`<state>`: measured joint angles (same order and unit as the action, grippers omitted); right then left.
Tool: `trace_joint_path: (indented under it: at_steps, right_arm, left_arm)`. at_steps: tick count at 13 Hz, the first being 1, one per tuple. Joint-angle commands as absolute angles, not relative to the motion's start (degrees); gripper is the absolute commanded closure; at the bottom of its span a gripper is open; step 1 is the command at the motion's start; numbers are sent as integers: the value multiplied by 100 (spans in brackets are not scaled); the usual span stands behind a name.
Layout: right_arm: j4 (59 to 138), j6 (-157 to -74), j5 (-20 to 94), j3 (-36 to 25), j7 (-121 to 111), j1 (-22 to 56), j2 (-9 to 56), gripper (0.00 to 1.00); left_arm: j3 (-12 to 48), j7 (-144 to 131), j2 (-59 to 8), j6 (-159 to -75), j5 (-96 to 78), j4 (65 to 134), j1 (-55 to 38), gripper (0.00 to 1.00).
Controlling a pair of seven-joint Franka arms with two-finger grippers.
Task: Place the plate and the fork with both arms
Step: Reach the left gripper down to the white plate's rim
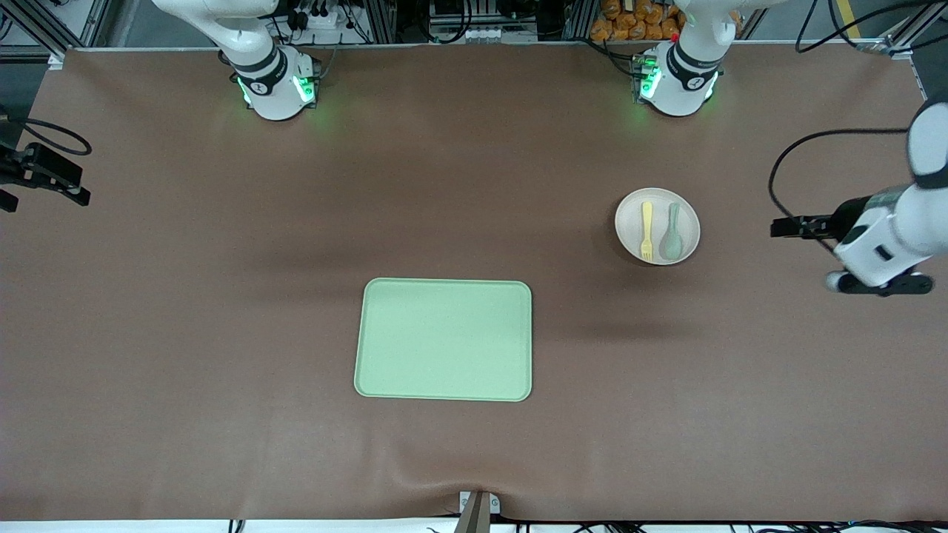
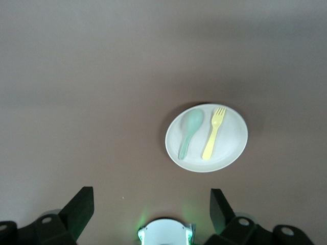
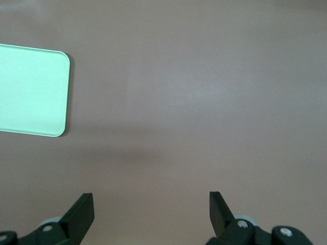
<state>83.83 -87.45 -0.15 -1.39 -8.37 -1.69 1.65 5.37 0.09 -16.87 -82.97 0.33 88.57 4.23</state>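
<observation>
The cream plate [image 1: 628, 222] sits on the brown table toward the left arm's end. On it lie the pale yellow fork [image 1: 646, 231] and a grey-green spoon [image 1: 672, 232], side by side. My left gripper [image 1: 881, 284] hangs high over the table, apart from the plate. The left wrist view shows the left gripper [image 2: 152, 196] open and empty, with the plate [image 2: 232, 133], fork [image 2: 213, 133] and spoon [image 2: 188, 132] below. My right gripper [image 3: 152, 200] is open over bare table; nothing lies between its fingers.
A rectangular light green tray [image 1: 444, 339] lies mid-table, nearer the front camera than the plate; one end of the tray [image 3: 30, 92] shows in the right wrist view. The left arm's green-lit base [image 2: 164, 234] shows in the left wrist view.
</observation>
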Motion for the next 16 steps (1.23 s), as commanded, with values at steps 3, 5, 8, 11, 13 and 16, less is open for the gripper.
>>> trace_joint_path:
  at_steps: [3,5,8,11,13,16]
  right_arm:
    - [8385,-8701,-35,-53,-905,-299,114,0]
    - [8385,-8701,-35,-53,-905,-299,123,0]
    - [8385,-8701,-35,-53,-905,-299,123,0]
    - [8394,-8692,-35,-53,-905,-308,123,0]
    - [8394,-8692,-35,-53,-905,-299,114,0]
    - [8394,-8701,-35,-53,-905,-308,114,0]
  left_arm:
    - [554,-35,-2416,-8629,53,9209,431,0]
    - [554,-35,-2417,-9191,35,9736,431,0]
    - [554,-26,-2469,-9754,26,10457,474,0]
    - [571,9,-2461,-10378,35,11195,632,0]
    - [571,44,-2435,-10730,35,11556,650,0]
    - [571,96,-2417,-11038,44,11899,773,0]
